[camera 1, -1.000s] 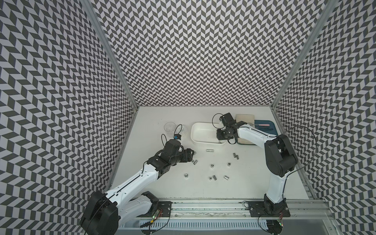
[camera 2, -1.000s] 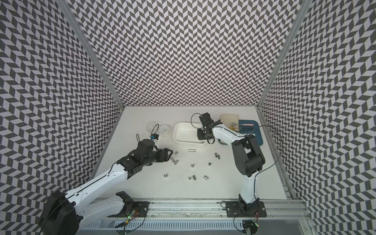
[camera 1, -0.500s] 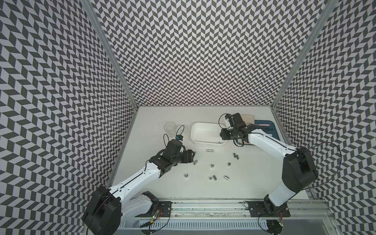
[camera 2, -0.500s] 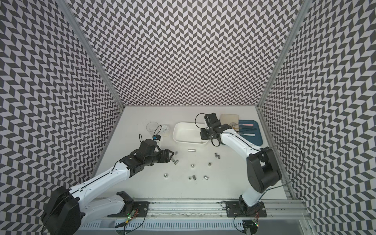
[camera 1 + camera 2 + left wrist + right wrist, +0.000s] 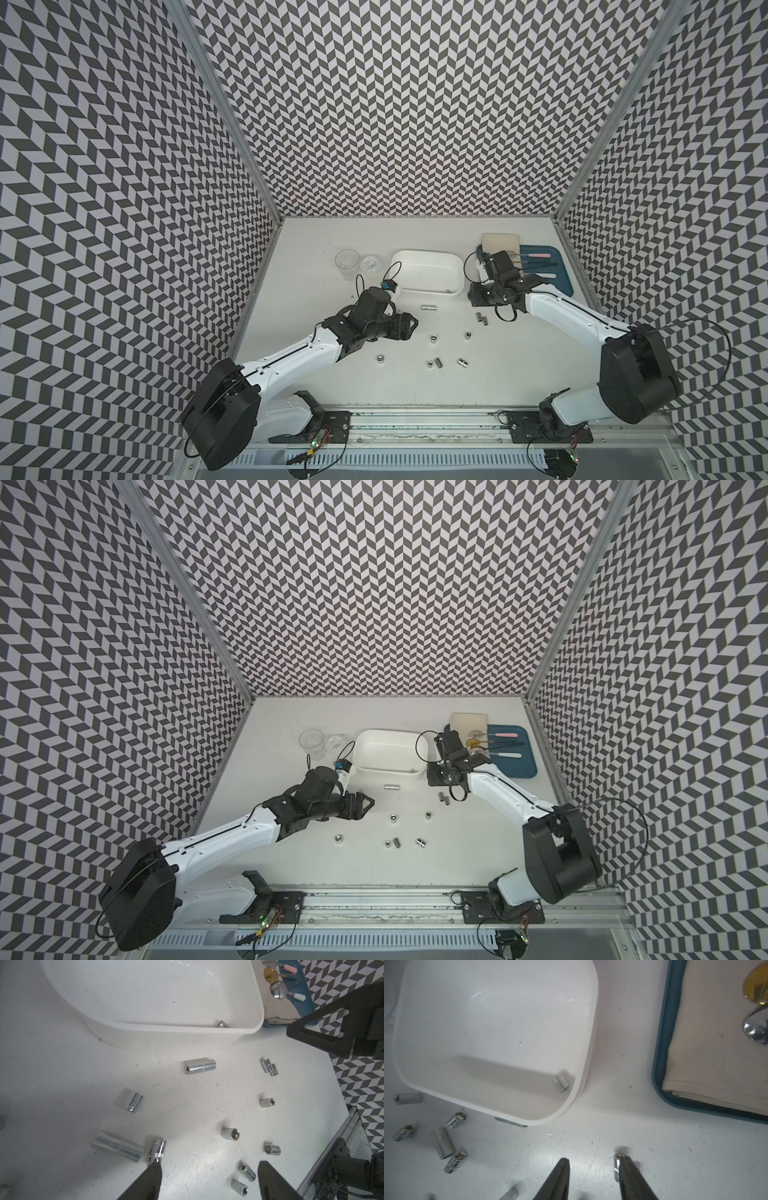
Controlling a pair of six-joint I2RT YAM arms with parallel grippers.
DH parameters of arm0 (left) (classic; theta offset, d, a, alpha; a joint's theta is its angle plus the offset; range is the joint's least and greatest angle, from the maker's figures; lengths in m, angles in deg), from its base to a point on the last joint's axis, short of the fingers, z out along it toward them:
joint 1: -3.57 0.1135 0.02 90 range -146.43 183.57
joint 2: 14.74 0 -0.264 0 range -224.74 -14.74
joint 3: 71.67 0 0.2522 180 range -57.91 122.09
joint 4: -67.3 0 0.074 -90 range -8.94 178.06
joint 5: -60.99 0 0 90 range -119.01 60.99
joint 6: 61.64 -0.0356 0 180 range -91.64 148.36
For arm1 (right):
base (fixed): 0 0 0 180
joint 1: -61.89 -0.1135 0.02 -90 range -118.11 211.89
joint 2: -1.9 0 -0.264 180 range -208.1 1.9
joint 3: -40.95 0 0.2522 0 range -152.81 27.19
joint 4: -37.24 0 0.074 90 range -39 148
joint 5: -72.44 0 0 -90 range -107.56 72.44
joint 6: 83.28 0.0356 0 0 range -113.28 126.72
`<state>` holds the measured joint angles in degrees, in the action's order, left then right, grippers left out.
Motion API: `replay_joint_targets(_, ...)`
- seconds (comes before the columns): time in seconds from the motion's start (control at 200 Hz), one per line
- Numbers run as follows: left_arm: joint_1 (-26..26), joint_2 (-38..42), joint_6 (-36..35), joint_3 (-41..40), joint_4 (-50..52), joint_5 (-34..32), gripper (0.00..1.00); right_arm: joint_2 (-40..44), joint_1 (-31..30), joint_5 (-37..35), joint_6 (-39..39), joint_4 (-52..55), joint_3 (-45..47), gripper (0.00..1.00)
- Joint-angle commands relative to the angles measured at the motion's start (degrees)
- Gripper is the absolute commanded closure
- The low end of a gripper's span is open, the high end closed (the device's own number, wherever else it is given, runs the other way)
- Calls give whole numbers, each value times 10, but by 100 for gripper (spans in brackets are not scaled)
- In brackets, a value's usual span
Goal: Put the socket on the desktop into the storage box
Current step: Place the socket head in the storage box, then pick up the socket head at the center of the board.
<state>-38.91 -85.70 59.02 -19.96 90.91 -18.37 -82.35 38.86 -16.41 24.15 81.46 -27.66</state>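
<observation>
In both top views the storage box (image 5: 432,289) (image 5: 388,773) sat toward the far edge of the desktop (image 5: 519,365) (image 5: 457,854). A blue tray (image 5: 561,282) lay in the far right corner and a clear cup (image 5: 347,262) stood on the box's other side. The loose sockets (image 5: 433,338) (image 5: 392,818) lay scattered on the bare desktop between the box and the near edge. The left gripper (image 5: 411,325) (image 5: 368,804) hung over the left part of that scatter. The right gripper (image 5: 478,296) (image 5: 436,776) pointed down just beside the box's near right corner.

In the left wrist view the left gripper (image 5: 208,1169) stood wide open and gripped nothing. One of its fingertips (image 5: 152,1176) showed in front of the end of a short socket (image 5: 157,1150), which lay just beside a long socket (image 5: 117,1148). The boxed socket (image 5: 222,1024) peeked over the box's rim from inside.

In the right wrist view the right gripper (image 5: 593,1169) was partly open, with bare desktop between its fingers. A small socket (image 5: 616,1166) showed on the desktop, partly behind one finger (image 5: 631,1178). Both fingers were well above it, so nothing was clamped. The boxed socket (image 5: 561,1084) lay on the box floor, in a corner near the gripper.
</observation>
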Motion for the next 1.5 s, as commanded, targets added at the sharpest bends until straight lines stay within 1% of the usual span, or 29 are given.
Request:
replay_joint_targets(0.0, -20, -14, -3, 25, -30, 13, 24, 17, 6, -11, 0, -9, 19, 57)
replay_joint_targets(0.3, -37, -26, -1, 28, -32, 9, 24, 1, 5, -5, 1, -27, 49, 59)
replay_joint_targets(0.881, -37, -14, 3, 15, -27, -6, 24, -34, 5, 3, 9, -54, 71, 59)
replay_joint_targets(1.117, -37, -12, 5, 11, -27, -9, 24, -41, 5, 9, 9, -58, 75, 62)
replay_joint_targets(1.497, -37, -11, 7, 6, -29, -12, 24, -55, 5, 17, 7, -63, 77, 62)
